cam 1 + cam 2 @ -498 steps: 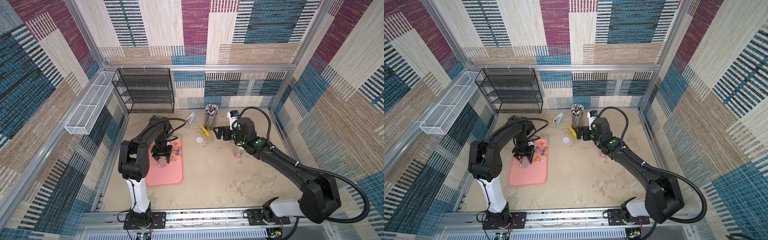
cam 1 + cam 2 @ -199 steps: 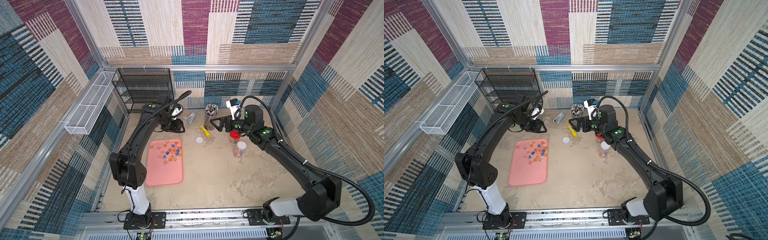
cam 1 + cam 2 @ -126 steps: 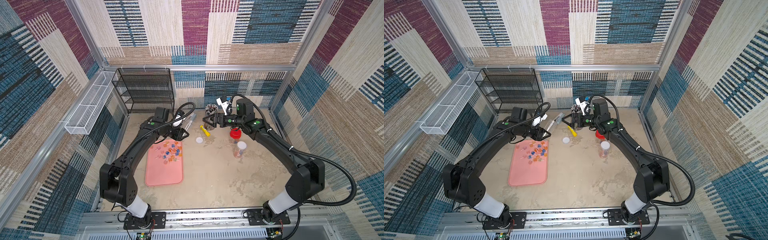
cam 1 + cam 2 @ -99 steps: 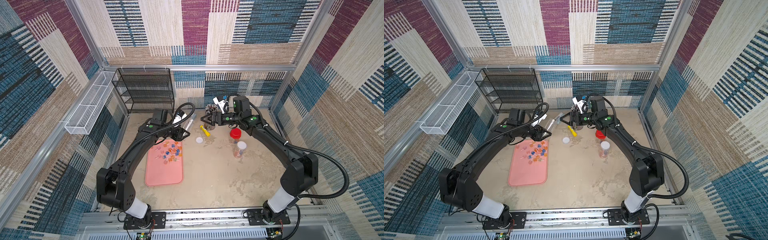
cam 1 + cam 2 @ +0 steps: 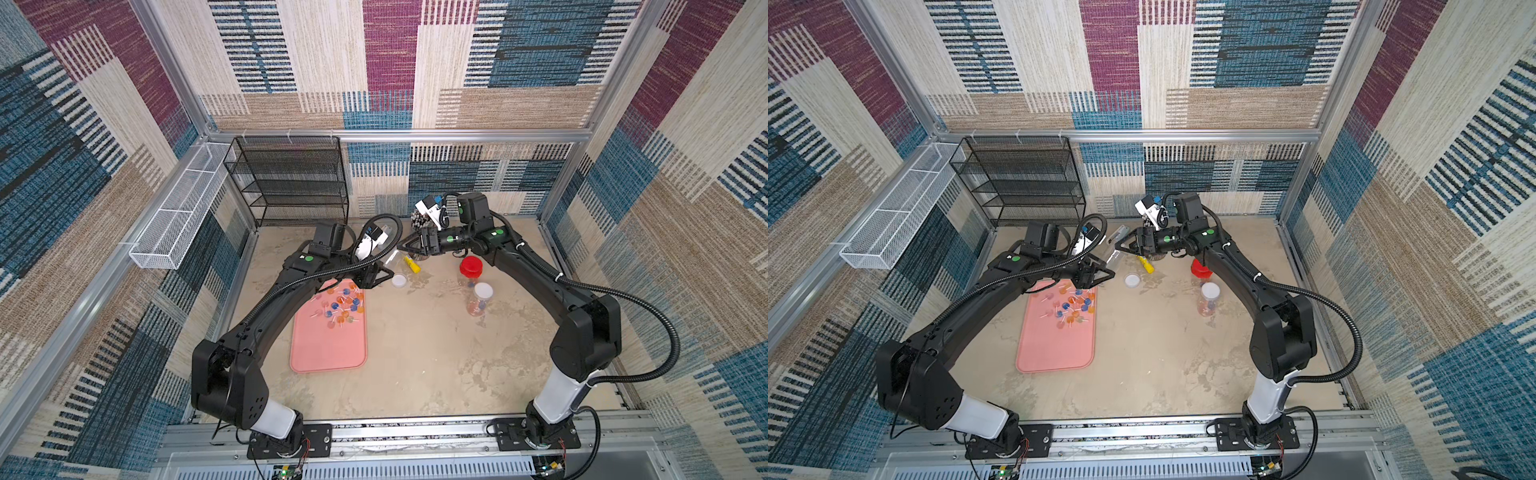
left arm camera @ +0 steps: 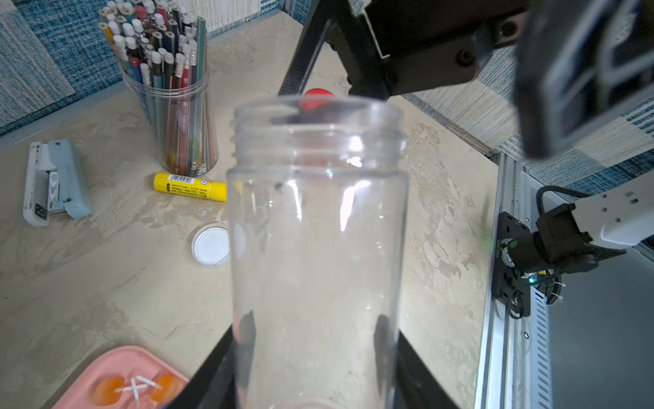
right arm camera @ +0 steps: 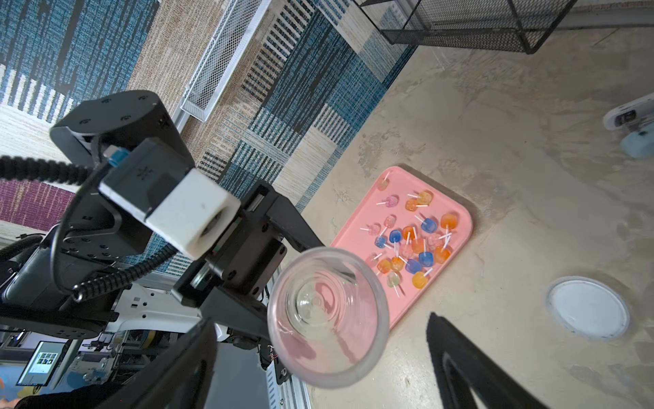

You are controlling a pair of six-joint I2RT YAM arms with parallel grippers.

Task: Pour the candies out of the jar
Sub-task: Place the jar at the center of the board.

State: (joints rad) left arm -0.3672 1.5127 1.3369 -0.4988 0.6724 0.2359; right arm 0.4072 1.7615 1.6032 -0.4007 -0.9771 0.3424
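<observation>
My left gripper is shut on the base of an empty clear jar. It holds the jar lying nearly level above the table, mouth toward the right arm. My right gripper is open. Its fingers stand on either side of the jar's mouth, with a gap on each side. The candies lie scattered on the far end of a pink tray.
A white lid, a yellow glue stick and a cup of pencils sit under and behind the grippers. A red-lidded jar and a white-lidded jar stand to the right. A stapler and black rack are at the back.
The left arm lifted the jar off the tray, swung it back and then toward the middle. The right gripper came left to the jar's mouth and has narrowed slightly.
</observation>
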